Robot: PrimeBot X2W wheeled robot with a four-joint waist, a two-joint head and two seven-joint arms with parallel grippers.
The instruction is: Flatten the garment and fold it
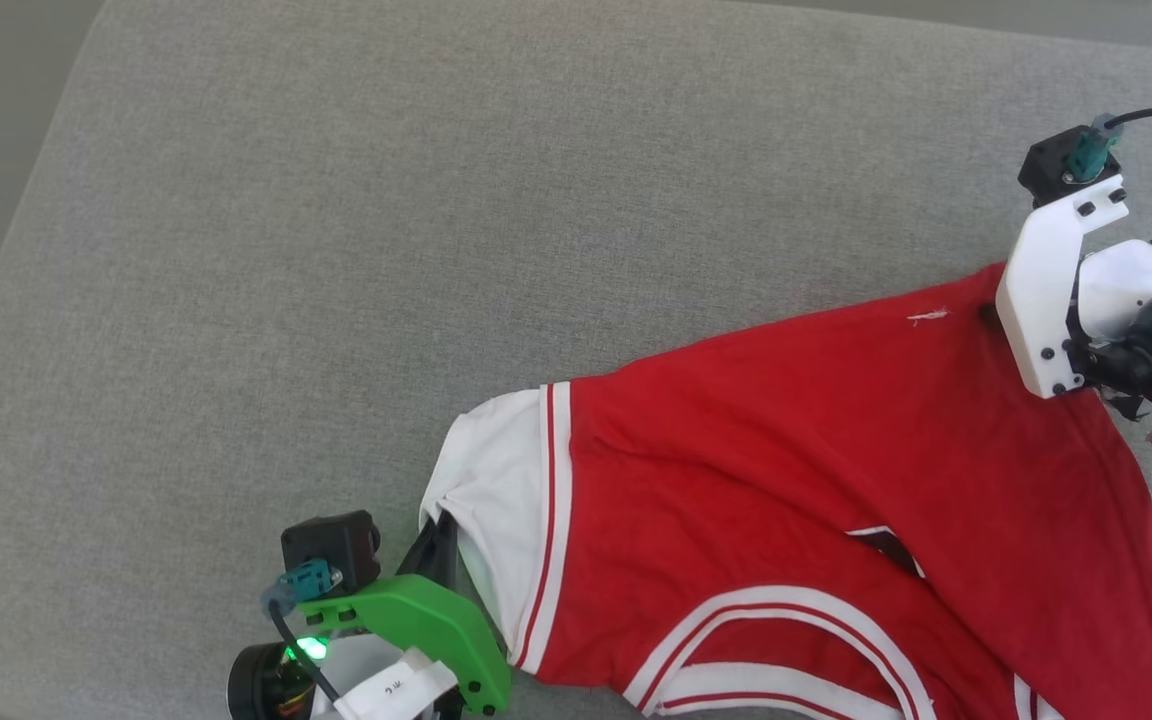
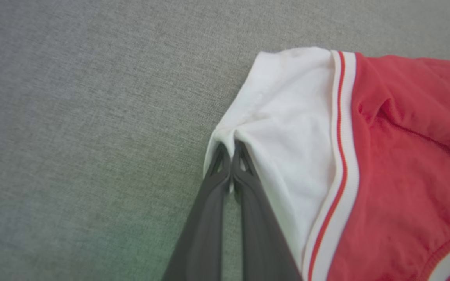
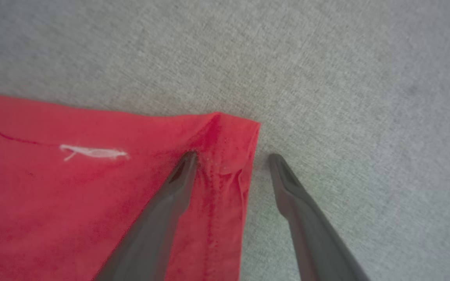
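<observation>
Garment [image 1: 786, 470] lies partly spread on grey woven fabric surface [image 1: 436, 250].

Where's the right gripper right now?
In the right wrist view, the right gripper straddles a corner of the garment, open: one finger over red cloth, the other over the grey surface beside it.

Grey cushion [image 1: 386, 200] open above, left of garment [image 1: 786, 450]; garment blocks lower right.

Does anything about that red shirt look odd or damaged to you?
A small white fleck sits on the red garment, near the corner by the right gripper; lint or a snag, I cannot tell.
</observation>
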